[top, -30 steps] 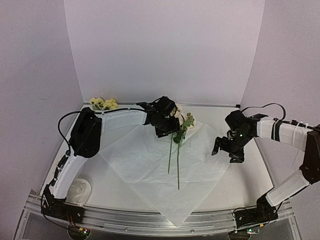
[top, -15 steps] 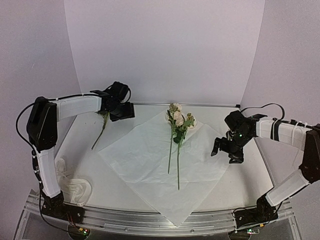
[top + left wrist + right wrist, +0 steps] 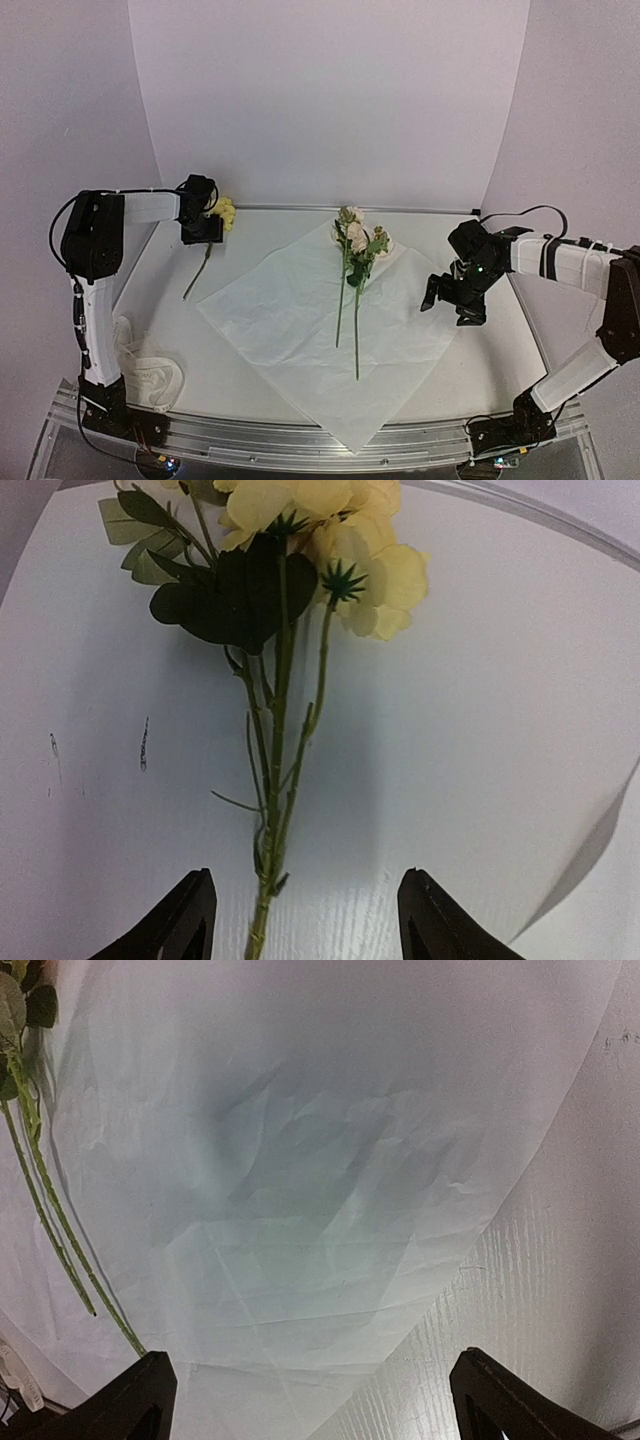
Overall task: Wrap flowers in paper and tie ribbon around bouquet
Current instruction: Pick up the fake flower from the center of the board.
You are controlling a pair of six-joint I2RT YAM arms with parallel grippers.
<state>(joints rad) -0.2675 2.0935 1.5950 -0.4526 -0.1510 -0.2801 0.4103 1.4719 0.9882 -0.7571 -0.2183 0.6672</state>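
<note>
Left hand (image 3: 305, 925) is held apart astride the stem of a yellow flower (image 3: 372, 572) laid on the counter (image 3: 500, 730); right hand (image 3: 310, 1390) is spread wide above the paper (image 3: 300, 1160).

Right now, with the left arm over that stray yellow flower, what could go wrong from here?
1. The thin stem of the yellow flower lies off-centre in the open left tool, nearer one finger; closing may nudge it rather than grip it.
2. The open right tool hovers over the paper; touching down could drag the sheet and shift the cream flowers lying on it.
</note>
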